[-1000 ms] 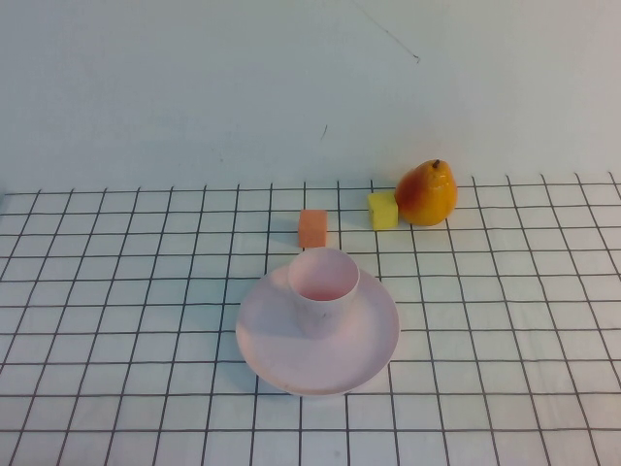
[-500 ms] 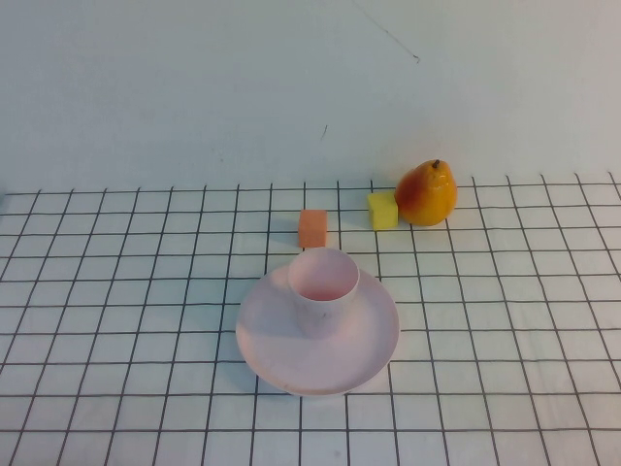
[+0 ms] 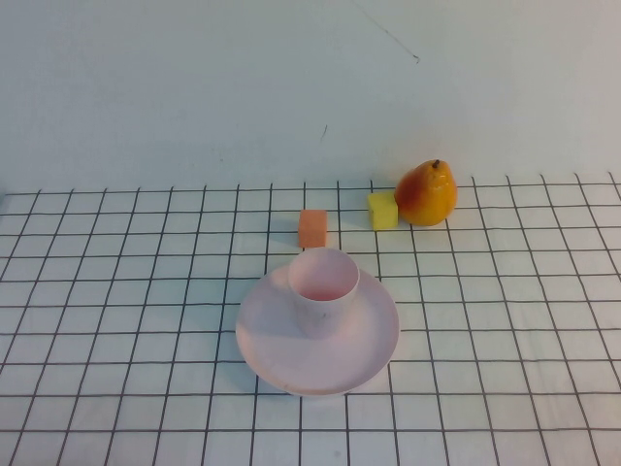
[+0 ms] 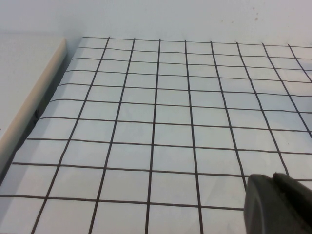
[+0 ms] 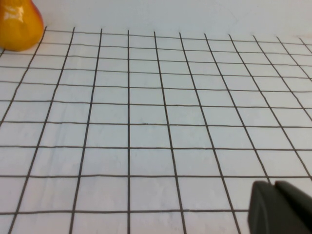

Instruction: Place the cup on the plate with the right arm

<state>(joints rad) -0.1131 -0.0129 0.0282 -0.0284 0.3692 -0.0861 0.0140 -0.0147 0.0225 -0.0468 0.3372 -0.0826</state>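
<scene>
The pale pink cup [image 3: 324, 287] stands upright on the round pale pink plate [image 3: 369, 340] in the middle of the gridded table in the high view. Neither arm shows in the high view. My left gripper [image 4: 273, 176] shows only in the left wrist view, shut and empty, over bare grid cloth. My right gripper [image 5: 274, 184] shows only in the right wrist view, shut and empty, over bare grid cloth far from the cup and plate.
An orange-yellow pear [image 3: 427, 193] stands at the back right, also in the right wrist view [image 5: 17, 24]. A yellow cube [image 3: 383, 210] sits beside it and an orange cube [image 3: 312, 228] behind the plate. A table edge [image 4: 29, 102] runs along the left wrist view.
</scene>
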